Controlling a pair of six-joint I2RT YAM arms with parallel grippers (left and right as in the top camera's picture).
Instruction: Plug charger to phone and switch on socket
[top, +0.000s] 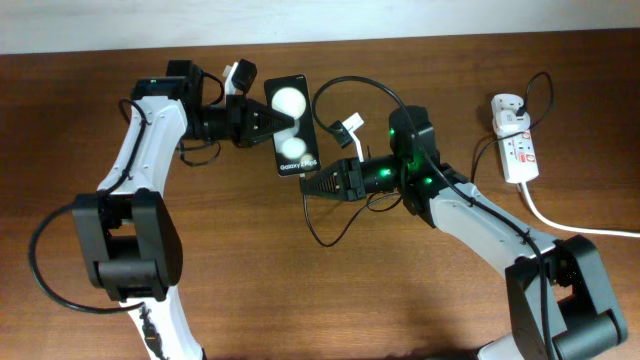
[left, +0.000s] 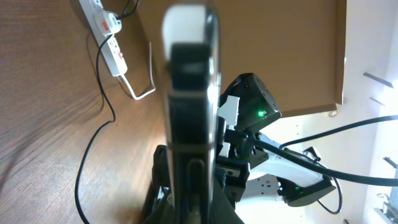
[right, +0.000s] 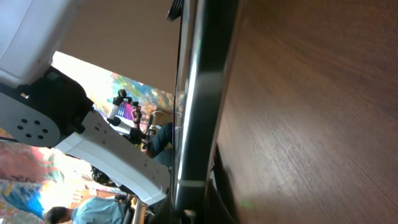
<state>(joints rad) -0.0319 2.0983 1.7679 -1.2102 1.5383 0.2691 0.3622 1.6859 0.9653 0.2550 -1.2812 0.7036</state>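
The phone (top: 295, 135) is clamped by the left gripper's (top: 268, 122) fingers (lettered end toward the right arm); the charger (top: 322, 244) is pinched in the right gripper's (top: 306, 186) closed tips, just beside that end.

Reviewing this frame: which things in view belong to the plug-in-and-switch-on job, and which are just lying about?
Of the job:
- phone, held by the left gripper
- charger cable
- socket
- right gripper, at the phone's lower end

Just there:
- wooden table
- black wiring loop by the left arm's base
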